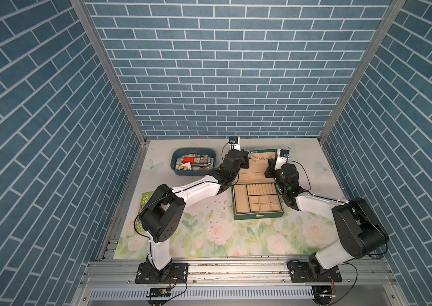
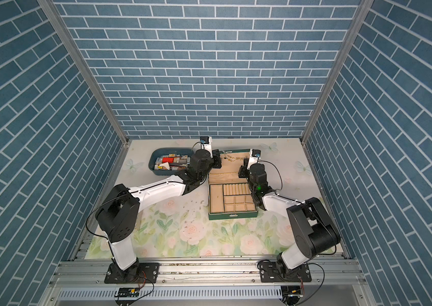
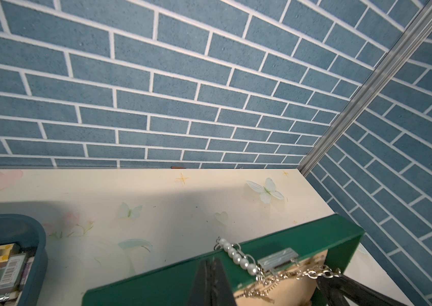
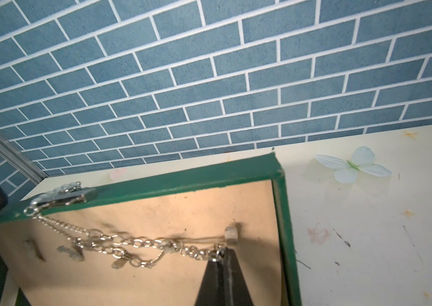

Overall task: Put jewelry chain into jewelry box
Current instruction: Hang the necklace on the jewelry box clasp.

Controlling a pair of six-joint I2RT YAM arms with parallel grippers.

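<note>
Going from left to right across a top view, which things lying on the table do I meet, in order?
In a top view: green book → blue tub → jewelry box.

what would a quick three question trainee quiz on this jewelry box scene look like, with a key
1. True or false: the jewelry box is shut.
2. Fill in: by the robot's own sides, the blue tub sits to the ___ of the jewelry box.
3. What is the right gripper shut on? A the blue tub; B the jewelry chain; C nothing.
Key: 1 false, it stands open; 2 left; 3 B.
</note>
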